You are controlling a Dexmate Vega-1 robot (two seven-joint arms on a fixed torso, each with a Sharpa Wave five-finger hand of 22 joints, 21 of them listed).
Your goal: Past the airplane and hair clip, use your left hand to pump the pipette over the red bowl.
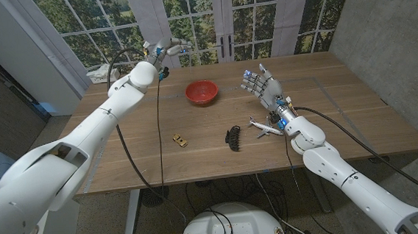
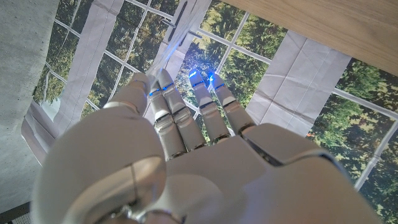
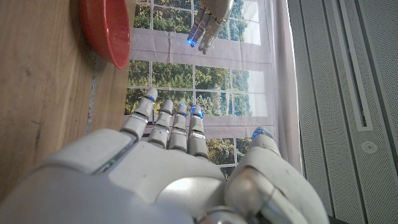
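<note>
The red bowl (image 1: 201, 92) sits on the wooden table (image 1: 136, 129) toward the far middle; its rim also shows in the right wrist view (image 3: 109, 31). My left hand (image 1: 166, 49) hovers in the air beyond and to the left of the bowl, fingers stretched out side by side (image 2: 186, 118), nothing seen in them. It also appears in the right wrist view (image 3: 208, 18). The white toy airplane (image 1: 267, 125) and the black hair clip (image 1: 232, 137) lie near the front. My right hand (image 1: 264, 86) stands upright just behind the airplane, fingers spread, holding nothing.
A small yellow toy car (image 1: 179, 140) lies left of the hair clip. Black cables hang from both arms across the table. Windows stand behind the table's far edge and a concrete wall along its right side.
</note>
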